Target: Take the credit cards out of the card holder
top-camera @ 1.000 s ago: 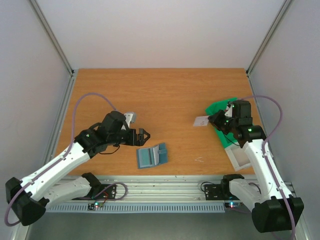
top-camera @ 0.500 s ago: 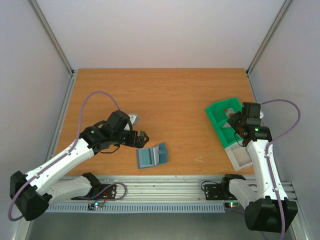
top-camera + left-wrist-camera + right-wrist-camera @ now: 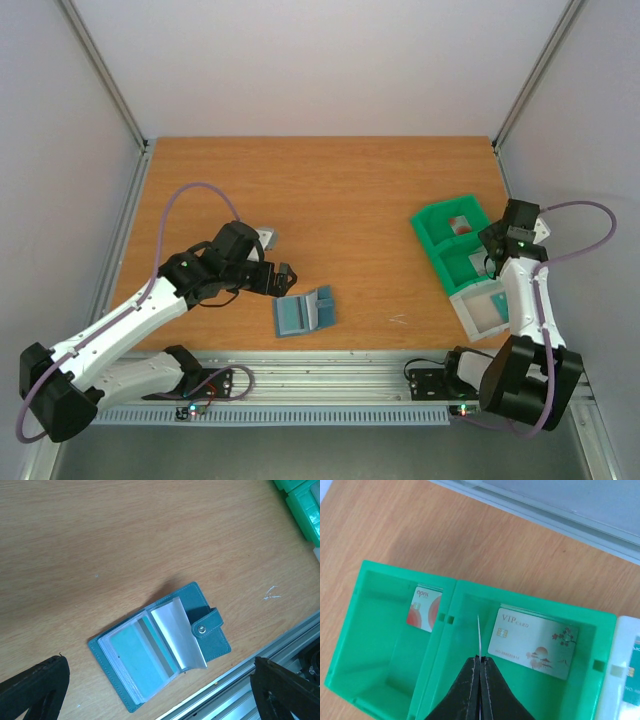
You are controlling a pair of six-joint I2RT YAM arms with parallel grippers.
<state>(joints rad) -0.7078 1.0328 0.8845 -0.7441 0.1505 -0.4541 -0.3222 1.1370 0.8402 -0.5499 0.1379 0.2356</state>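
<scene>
The blue-grey card holder lies spread open near the table's front edge, clear sleeves fanned and a teal card showing inside. My left gripper hovers just left of and above the holder, open, with nothing between its fingers. My right gripper is shut on a thin pale credit card seen edge-on, held over the divider of the green bin. A red-and-white card lies in the bin's one compartment, and a pale VIP card in the other.
The green bin stands at the table's right side, with a white tray against its near end holding a teal card. An aluminium rail runs along the front edge just in front of the holder.
My right gripper has carried the pale card rightward from left of the green bin to above it. The left gripper shifted slightly toward the holder, then stayed still.
</scene>
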